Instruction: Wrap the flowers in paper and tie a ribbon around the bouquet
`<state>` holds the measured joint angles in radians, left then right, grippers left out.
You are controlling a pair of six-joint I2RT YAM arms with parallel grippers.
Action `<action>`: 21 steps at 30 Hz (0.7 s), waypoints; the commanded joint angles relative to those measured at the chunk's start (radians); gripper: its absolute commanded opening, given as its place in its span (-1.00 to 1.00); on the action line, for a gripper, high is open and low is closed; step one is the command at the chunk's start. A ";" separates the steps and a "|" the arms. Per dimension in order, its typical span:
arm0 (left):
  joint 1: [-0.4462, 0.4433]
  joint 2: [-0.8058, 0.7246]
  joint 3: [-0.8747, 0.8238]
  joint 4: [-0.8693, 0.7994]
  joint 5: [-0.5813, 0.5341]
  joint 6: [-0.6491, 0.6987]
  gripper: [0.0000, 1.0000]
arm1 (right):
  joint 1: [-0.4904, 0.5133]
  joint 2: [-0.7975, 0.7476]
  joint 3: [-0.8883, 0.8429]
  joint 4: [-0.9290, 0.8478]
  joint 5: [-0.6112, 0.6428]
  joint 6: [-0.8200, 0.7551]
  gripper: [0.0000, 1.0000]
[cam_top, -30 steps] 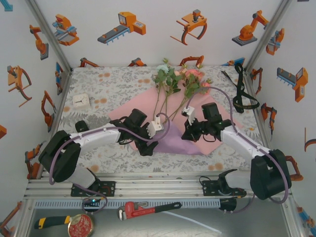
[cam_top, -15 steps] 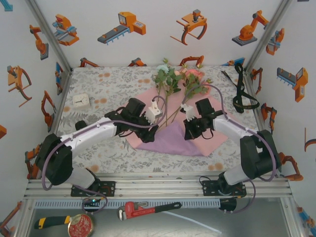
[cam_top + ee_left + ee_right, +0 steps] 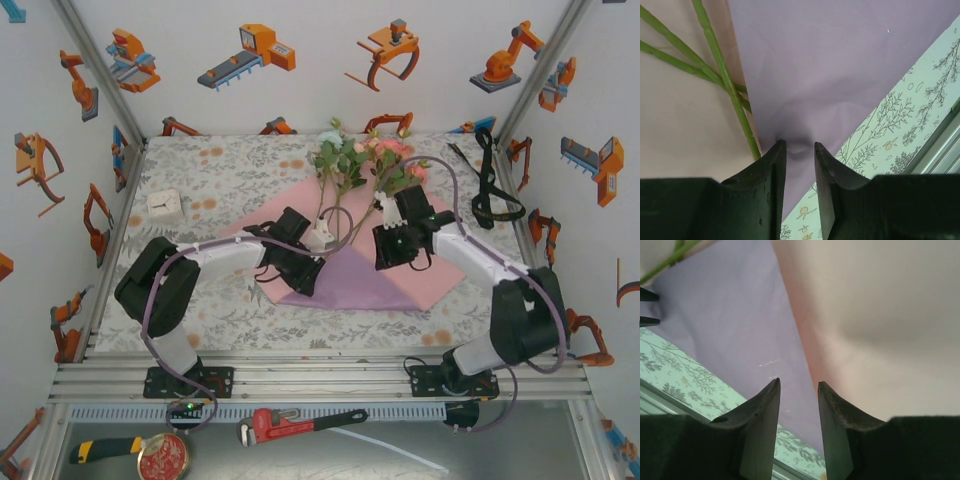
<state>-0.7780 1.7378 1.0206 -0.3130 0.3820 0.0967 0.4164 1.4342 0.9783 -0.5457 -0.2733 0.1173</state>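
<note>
**Floral-covered table: both grippers down at the paper's folded edge**

Sticker-covered walls (image 3: 300,90) are closing in the far, left and right sides of the table cover (image 3: 220,175), so the open room is lying towards the near rail. The paper (image 3: 425,285) is lying flat across the middle of the cover, pink side up. A lilac part is folded over at its near side, and the fold edge is running diagonally. The flowers (image 3: 365,160) are lying on the paper with the blooms past its far edge and the stems (image 3: 725,80) reaching down to the lilac fold.

The left gripper (image 3: 799,146) is pressing down at the left corner of the lilac part, just beside the stem ends. Its fingers are standing a narrow gap apart with a pucker of paper between the tips. Whether they are pinching it cannot be told. The right gripper (image 3: 798,382) is hanging released over the line where lilac is meeting pink, its fingers parted and nothing between them.

Left of the paper a broad stretch of cover is lying bare around a small white square thing (image 3: 165,204). The ribbon (image 3: 487,185) is lying looped by the right wall, apart from the paper's right corner. A pipe wrench (image 3: 295,424) is resting on the metal ledge nearer than the arm bases.
</note>
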 commanded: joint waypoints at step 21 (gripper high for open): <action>0.472 -0.191 0.030 -0.115 -0.313 -0.610 -0.20 | 0.240 0.298 0.077 0.334 0.106 0.230 -0.31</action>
<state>-0.3962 1.4937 1.0183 -0.3206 0.1986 -0.2974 0.6571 1.7279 1.0233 -0.2527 -0.1898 0.3267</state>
